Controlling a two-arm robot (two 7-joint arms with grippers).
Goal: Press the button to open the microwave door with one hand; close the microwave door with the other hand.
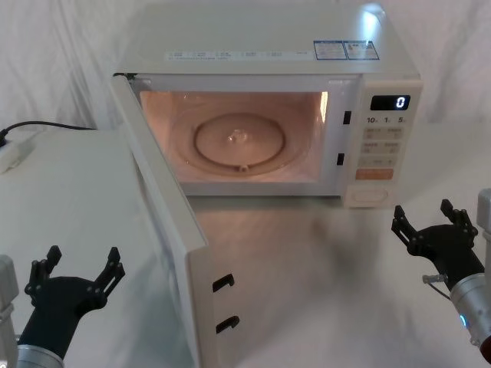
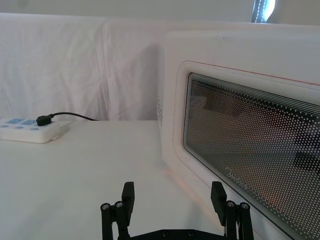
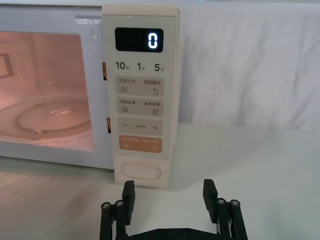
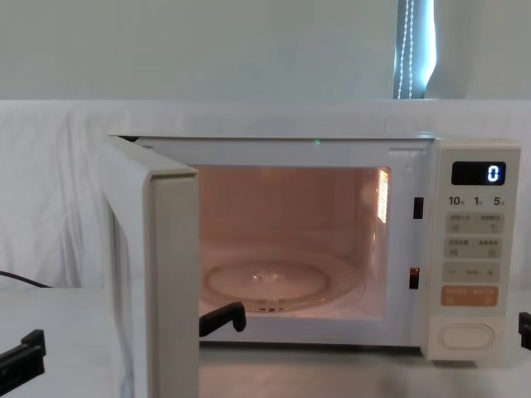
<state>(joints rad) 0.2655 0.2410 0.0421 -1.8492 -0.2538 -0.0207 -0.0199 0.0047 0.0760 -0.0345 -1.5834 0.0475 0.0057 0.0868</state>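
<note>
The microwave door [image 1: 165, 230] stands swung wide on its hinge, its free edge with the two black latch hooks pointing out over the worktop [image 1: 307, 261] between my two grippers. The lit cavity with its glass turntable [image 1: 239, 142] lies open beyond it. The button [image 3: 141, 171] sits at the foot of the control panel, just ahead of my right gripper [image 1: 431, 220] and a little to its inner side; I judge the pressing done and the closing left to do.

The risk now, as I see it, lies with the closing. My left gripper [image 1: 77, 270] hangs low on the outer, windowed side of the door, close beside it. If I push near the hinge, or too weakly, the hooks may not catch and the door may rest ajar. A hard shove could slide the whole microwave across the cloth. A finger could also catch on the door's edge instead of meeting its flat face.

My left fingers [image 2: 128, 196] are spread apart, holding nothing, touching nothing. My right fingers [image 3: 208, 192] are likewise apart and empty, short of the panel.
</note>
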